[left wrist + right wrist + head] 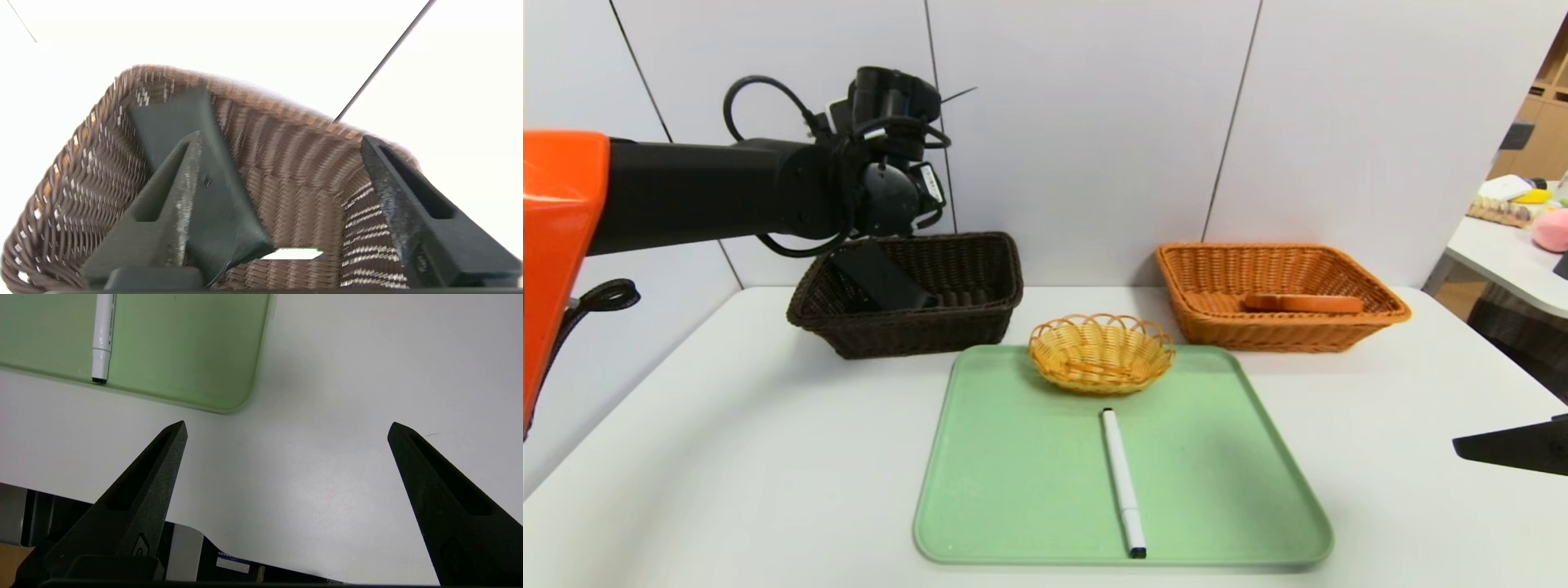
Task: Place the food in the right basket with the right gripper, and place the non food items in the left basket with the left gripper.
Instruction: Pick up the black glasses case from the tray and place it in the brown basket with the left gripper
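Left gripper: spread, over dark basket. Right gripper: spread, tray's 3 o'clock. Marker: likely light, rigid, slick; grip mid-barrel.

the left arm reaches forward, left gripper open at its end; right gripper hangs open, near the robot's right side.
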`<move>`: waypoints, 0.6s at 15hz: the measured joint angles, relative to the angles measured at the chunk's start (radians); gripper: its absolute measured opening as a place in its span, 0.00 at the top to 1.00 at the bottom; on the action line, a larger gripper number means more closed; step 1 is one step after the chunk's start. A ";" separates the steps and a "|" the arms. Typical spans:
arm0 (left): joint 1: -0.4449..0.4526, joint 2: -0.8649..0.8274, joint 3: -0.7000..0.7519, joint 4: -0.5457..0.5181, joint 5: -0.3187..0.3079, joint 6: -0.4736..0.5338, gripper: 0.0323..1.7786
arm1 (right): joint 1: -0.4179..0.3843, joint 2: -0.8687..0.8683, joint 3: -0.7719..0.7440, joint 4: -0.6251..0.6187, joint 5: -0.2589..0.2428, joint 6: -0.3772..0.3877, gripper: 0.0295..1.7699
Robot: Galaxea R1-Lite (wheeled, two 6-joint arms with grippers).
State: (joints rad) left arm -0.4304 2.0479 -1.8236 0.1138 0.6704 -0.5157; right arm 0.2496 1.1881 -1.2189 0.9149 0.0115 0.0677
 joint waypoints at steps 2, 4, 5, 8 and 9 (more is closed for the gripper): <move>0.000 -0.001 -0.083 0.096 0.000 0.040 0.17 | 0.000 0.001 -0.003 -0.026 -0.003 0.001 0.04; -0.004 -0.011 -0.116 0.136 -0.018 0.138 0.14 | 0.000 0.003 -0.004 -0.036 -0.003 0.001 0.04; -0.006 -0.019 -0.116 0.143 -0.040 0.187 0.13 | 0.000 0.004 -0.005 -0.036 -0.001 0.001 0.04; -0.011 -0.039 -0.109 0.150 -0.072 0.315 0.10 | 0.000 0.004 -0.016 -0.039 0.001 0.010 0.04; -0.012 -0.039 -0.110 0.146 -0.070 0.336 0.10 | -0.001 0.003 -0.017 -0.041 -0.001 0.008 0.04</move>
State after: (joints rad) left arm -0.4421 2.0085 -1.9334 0.2602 0.6009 -0.1794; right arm 0.2487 1.1915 -1.2364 0.8740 0.0109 0.0753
